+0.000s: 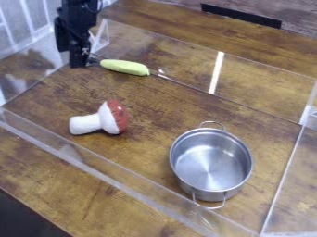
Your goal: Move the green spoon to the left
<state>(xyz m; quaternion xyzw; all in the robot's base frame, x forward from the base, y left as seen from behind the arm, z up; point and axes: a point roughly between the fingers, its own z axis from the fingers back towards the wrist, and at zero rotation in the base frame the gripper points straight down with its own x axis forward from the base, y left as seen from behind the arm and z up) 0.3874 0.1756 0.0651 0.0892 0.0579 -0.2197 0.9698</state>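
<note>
The green spoon (125, 67) lies at the back left of the wooden table, its yellow-green handle pointing right. Its silver bowl end is mostly hidden behind my gripper (80, 59). The black gripper hangs low over that bowl end, just left of the handle, with its jaws open and nothing held between them. I cannot tell whether the fingertips touch the spoon.
A red-capped white toy mushroom (99, 119) lies on its side in the middle left. A round steel pot (210, 164) stands at the front right. Clear acrylic walls (218, 72) ring the work area.
</note>
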